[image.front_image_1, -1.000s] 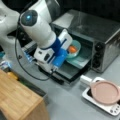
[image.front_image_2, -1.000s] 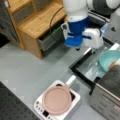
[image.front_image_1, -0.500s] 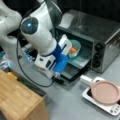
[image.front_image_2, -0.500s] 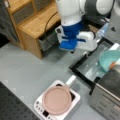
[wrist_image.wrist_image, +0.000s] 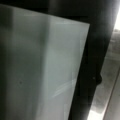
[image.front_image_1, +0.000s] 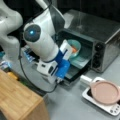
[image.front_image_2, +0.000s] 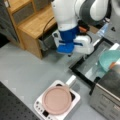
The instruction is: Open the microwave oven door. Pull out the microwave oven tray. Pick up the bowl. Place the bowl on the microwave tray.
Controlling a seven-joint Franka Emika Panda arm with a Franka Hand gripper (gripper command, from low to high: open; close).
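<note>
Grey counter [image.front_image_2: 22, 72], bowl [image.front_image_1: 75, 47] on tray [wrist_image.wrist_image: 42, 70], gripper visible.

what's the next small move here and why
Probably lower the gripper a little: it is open and empty, and the bowl rests on the microwave oven tray, which sits pulled out over the open microwave oven door.

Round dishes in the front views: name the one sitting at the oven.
The pale teal-green bowl sits on the pulled-out tray at the oven's open front. The flat pink pan rests apart on the small white appliance.
</note>
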